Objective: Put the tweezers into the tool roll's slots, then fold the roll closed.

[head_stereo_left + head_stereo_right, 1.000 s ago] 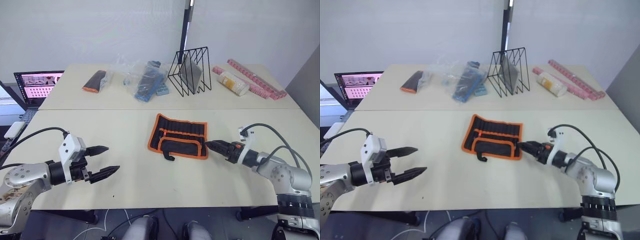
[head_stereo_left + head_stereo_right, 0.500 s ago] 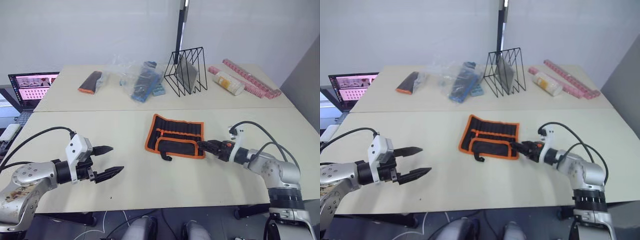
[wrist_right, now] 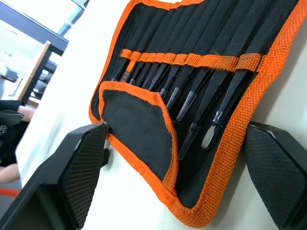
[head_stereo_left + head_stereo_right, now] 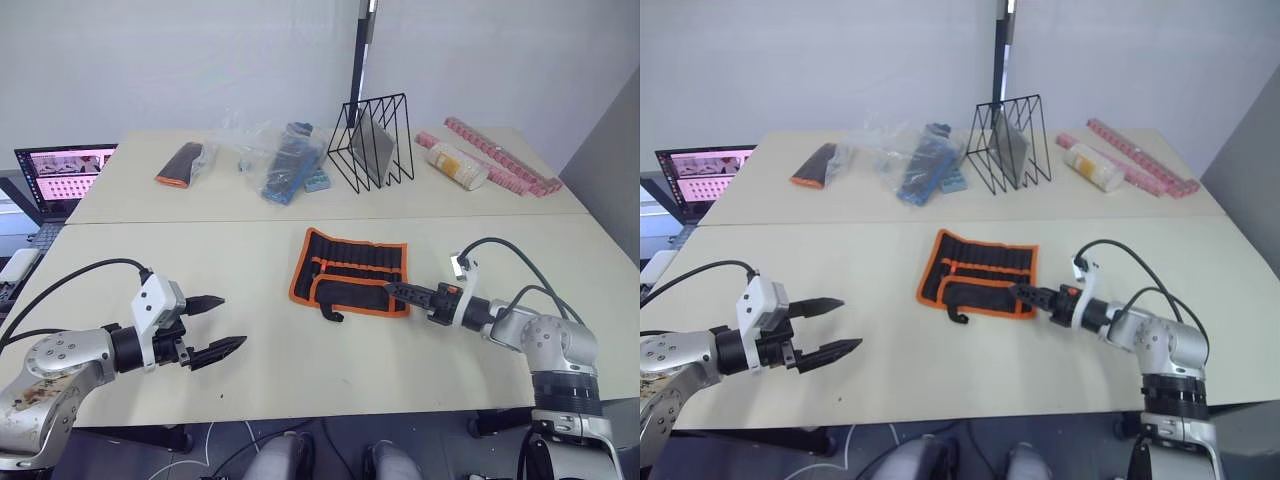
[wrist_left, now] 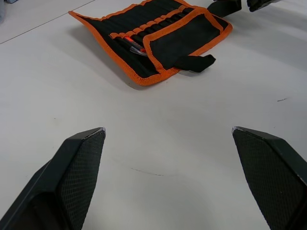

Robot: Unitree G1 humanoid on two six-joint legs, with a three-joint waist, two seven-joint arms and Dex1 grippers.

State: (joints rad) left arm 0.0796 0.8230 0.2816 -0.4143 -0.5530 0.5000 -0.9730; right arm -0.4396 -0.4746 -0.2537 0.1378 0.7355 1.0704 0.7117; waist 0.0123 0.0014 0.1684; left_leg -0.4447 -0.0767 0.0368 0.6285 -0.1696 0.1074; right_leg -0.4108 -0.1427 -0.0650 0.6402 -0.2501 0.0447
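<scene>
- One tool roll (image 4: 352,273) lies open mid-surface (image 4: 300,370), lower flap folded up.
- Tweezers (image 3: 201,103) sit in its slots; exact count unclear.
- Right end effector (image 4: 398,292): fingers spread, tips at roll's right edge.
- Left end effector (image 4: 218,326): spread, empty, well apart.

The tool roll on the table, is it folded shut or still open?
Open. The tool roll lies spread flat with its slots and the tweezers exposed; one flap covers its lower left part.

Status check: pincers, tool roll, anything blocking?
Left pincer open, empty, well clear of roll. Right pincer open at the tool roll, straddling its near edge. Tweezers slotted; roll not yet folded closed. Nothing blocking.
</scene>
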